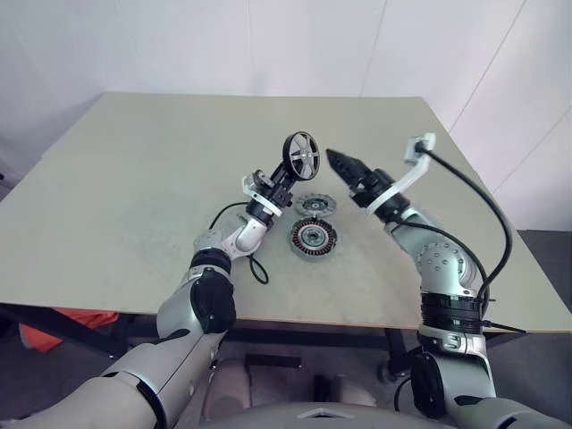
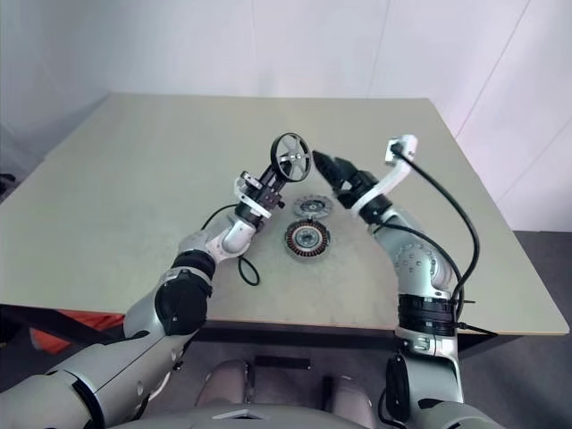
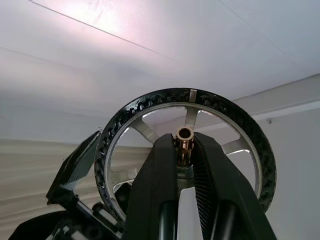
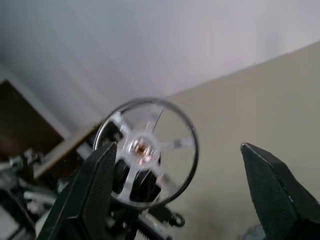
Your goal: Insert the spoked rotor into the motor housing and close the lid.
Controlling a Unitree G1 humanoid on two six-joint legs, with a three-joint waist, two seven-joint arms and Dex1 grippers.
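- Nearest me on the tabletop [image 1: 107, 179] is the housing [image 1: 313, 237], lying flat with its coppery windings up; just behind it lies the lid [image 1: 315, 205], flat too and close beside it.
- My left tool [image 3: 185, 155] has the rotor [image 1: 302, 155] raised above both parts, its fingers pinched nearly shut on the brass stub at the hub, so the wheel stands on edge facing the right arm.
- My right tool [image 1: 338, 163] hangs just beside the rotor with its fingers spread wide and nothing between them; the right wrist view has the wheel framed between those fingers.
- I read this as a hand-over or re-grip, since a pinch on the hub stub cannot seat the rotor in the housing.
- To do it well, I would ease the right tool in square to the wheel and close on the dark rim across its full width, clear of the spokes.
- I would only let go with the left once the right grip is firm.
- Main risk: the wheel tips or slips out of a shallow hold and drops onto the parts below.
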